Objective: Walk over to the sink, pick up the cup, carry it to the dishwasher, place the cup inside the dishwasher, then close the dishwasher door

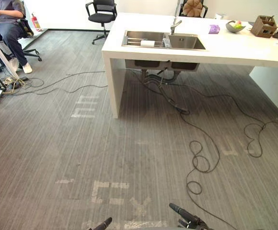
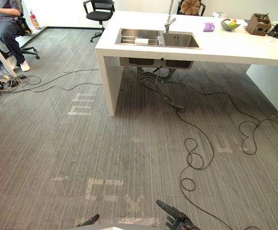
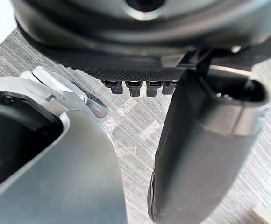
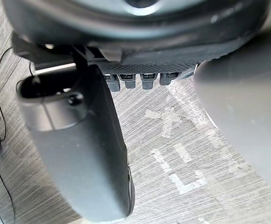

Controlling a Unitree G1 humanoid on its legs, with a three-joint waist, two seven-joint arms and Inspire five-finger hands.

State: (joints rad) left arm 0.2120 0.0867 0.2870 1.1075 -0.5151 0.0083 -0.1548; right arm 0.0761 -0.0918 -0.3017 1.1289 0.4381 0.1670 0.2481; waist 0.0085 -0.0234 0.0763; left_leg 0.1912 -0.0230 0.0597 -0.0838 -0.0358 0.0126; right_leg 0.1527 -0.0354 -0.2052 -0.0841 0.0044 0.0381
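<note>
Our left hand and right hand hang low over the floor; far ahead, the cup stands in the sink of the white bench. Left wrist view: our fingers are relaxed and hold nothing. Right wrist view: our fingers are likewise loose and bare.

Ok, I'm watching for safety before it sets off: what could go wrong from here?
1. Cables trail across the floor in front of the sink; a step could snag there.
2. The cup looks to stand close under the faucet, beside a white object; reaching in might knock either.
</note>
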